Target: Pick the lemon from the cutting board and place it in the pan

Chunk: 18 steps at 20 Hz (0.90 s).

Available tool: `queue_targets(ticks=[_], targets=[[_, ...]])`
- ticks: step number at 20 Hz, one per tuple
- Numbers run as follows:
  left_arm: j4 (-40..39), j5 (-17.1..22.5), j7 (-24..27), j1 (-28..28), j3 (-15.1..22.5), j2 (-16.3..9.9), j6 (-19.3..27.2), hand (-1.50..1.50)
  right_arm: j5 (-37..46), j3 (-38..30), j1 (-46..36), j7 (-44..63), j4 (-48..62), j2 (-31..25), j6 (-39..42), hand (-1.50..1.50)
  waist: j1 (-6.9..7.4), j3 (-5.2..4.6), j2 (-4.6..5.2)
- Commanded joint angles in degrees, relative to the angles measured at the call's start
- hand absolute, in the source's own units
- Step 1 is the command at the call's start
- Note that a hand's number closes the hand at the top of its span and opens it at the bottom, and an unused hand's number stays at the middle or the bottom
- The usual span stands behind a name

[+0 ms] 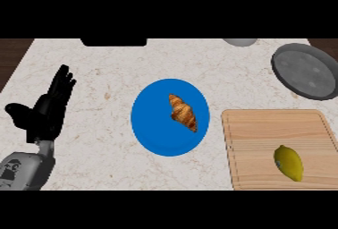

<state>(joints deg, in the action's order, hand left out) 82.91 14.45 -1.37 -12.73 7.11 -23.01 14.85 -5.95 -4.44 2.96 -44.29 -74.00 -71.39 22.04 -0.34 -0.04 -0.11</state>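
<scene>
A pale marble counter [99, 58] carries a wooden cutting board [264, 129] at its near right corner, a blue plate [152, 129] mid-counter and a grey pan [307, 69] at the right edge. The lemon [289, 163] lies on the board, well apart from the left hand [48, 109], open and empty, by the left edge.

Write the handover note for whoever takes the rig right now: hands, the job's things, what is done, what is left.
Left hand: open, fingers up, resting at the counter's left side, holding nothing.
Right hand: not in view.
Lemon: lying on the cutting board, near its lower right.
Pan: at the counter's upper right, beyond the board, nothing in it.
Done: nothing yet.
Left: grasp the lemon, carry it to the pan, release.
</scene>
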Motion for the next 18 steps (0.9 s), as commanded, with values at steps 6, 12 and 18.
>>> queue_targets(ticks=[6, 12, 18], targets=[[0.22, -2.68, -2.95, -2.16, -1.72, 1.71, -0.93, 0.00, 3.74, -1.00, -5.34, 7.21, -6.65, 3.85, 4.78, -1.50, 0.44, 0.03, 0.12], [-0.87, -3.43, -0.37, -0.72, -1.82, 3.72, -1.12, 0.00, 1.04, -0.08, -0.69, 11.04, -18.16, 5.36, 9.34, -1.50, -0.29, 0.00, 0.00], [-1.33, -4.51, 3.22, 2.34, -2.62, 5.18, -2.78, 0.00, 6.66, 0.28, 1.59, 19.29, -24.68, 8.98, 7.93, -1.50, 0.27, 0.00, 0.15]])
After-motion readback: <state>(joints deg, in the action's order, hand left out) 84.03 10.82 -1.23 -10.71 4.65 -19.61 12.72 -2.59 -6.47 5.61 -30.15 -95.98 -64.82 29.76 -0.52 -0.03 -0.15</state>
